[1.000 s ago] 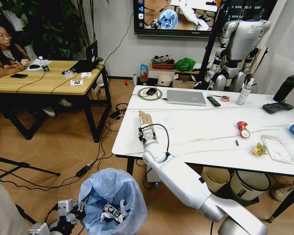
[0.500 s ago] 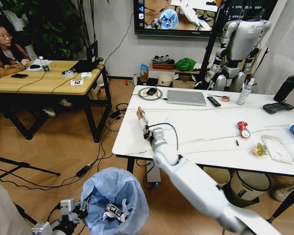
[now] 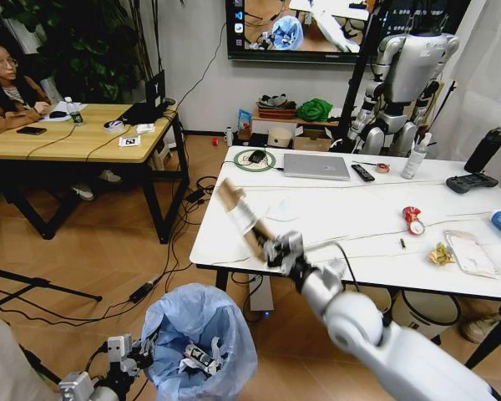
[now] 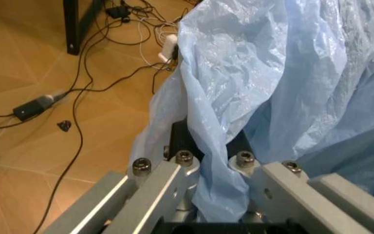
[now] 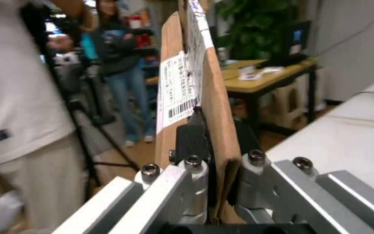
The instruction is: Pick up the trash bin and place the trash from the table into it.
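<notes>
Overhead, right gripper (image 3: pixel 271 248) fingers clamp flat torn brown cardboard (image 3: pixel 236 216); left gripper (image 3: pixel 142 350) pinches the trash bin's (image 3: pixel 199 334) crinkly blue liner.

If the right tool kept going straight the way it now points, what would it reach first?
The right tool, shut on the cardboard box, points about level and to the robot's left, past the table edge. Nothing nearby sits in that line; the way looks free, though depth toward the wooden desk is unclear.
</notes>
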